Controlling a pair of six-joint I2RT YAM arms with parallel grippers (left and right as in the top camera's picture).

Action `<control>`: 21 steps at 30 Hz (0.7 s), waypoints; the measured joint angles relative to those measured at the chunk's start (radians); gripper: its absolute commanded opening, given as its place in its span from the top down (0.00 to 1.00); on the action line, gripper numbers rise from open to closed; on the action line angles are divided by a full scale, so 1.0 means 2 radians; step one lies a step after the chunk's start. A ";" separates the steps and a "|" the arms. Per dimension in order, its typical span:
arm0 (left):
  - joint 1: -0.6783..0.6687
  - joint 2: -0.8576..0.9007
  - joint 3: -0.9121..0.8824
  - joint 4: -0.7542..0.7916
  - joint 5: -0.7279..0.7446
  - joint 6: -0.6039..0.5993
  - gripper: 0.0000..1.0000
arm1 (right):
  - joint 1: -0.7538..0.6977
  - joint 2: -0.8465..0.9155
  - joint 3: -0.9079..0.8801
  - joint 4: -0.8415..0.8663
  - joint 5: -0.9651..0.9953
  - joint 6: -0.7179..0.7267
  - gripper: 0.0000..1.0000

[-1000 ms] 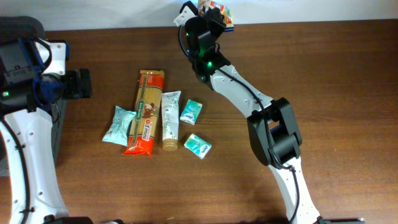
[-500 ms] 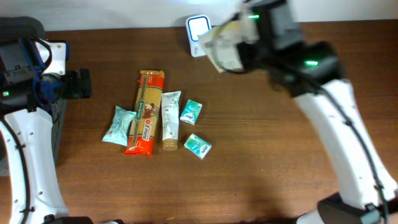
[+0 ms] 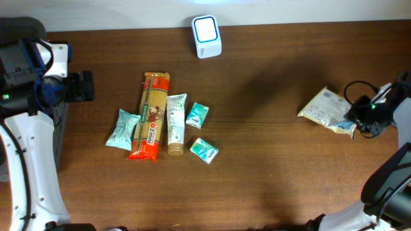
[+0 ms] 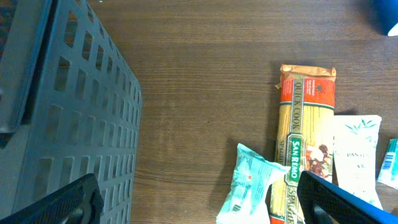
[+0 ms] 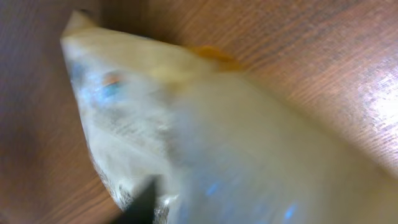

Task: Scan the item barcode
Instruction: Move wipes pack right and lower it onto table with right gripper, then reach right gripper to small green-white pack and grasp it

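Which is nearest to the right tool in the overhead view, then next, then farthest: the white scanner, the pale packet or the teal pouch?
1. pale packet, held in the right tool.
2. white scanner, top centre.
3. teal pouch, far left.

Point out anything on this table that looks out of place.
The pale packet is held tilted and alone in the right gripper, far from the other groceries grouped around the spaghetti pack. Nothing looks spilled or torn.

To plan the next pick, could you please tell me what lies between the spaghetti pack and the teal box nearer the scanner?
A white tube lies lengthwise between the spaghetti pack and that teal box, as the overhead view shows.
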 measured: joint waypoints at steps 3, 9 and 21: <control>0.000 0.000 0.000 0.000 0.000 0.000 0.01 | 0.005 0.000 0.015 -0.040 0.007 0.003 0.01; 0.000 0.000 0.000 0.000 0.000 0.000 0.01 | 0.142 -0.016 0.180 -0.167 0.109 0.003 0.01; 0.000 0.000 0.000 0.000 0.000 0.000 0.01 | 0.537 0.039 0.161 -0.086 -0.012 0.052 0.58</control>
